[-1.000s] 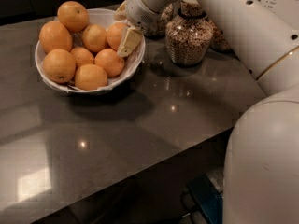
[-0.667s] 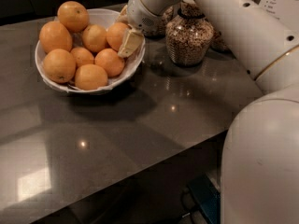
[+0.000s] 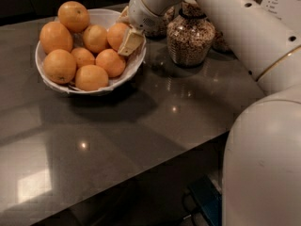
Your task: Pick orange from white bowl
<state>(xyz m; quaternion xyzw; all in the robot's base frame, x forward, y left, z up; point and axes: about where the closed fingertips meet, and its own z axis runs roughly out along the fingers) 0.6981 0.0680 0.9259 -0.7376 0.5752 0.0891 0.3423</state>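
Observation:
The white bowl (image 3: 52, 81) stands at the back left of the dark table and holds several oranges. My gripper (image 3: 126, 29) reaches in over the bowl's right rim. Its two cream fingers (image 3: 131, 41) sit on either side of the orange (image 3: 116, 36) at the right of the pile and touch it. That orange rests in the bowl among the others. A large orange (image 3: 74, 16) sits on top at the back.
A glass jar of cereal (image 3: 190, 39) stands just right of the bowl, under my arm. A second jar (image 3: 162, 25) is behind the gripper. My white arm (image 3: 244, 36) crosses the upper right. The table's front edge (image 3: 155, 161) runs diagonally.
The gripper has stayed at the bowl's right rim around the same orange. The oranges and bowl have not moved.

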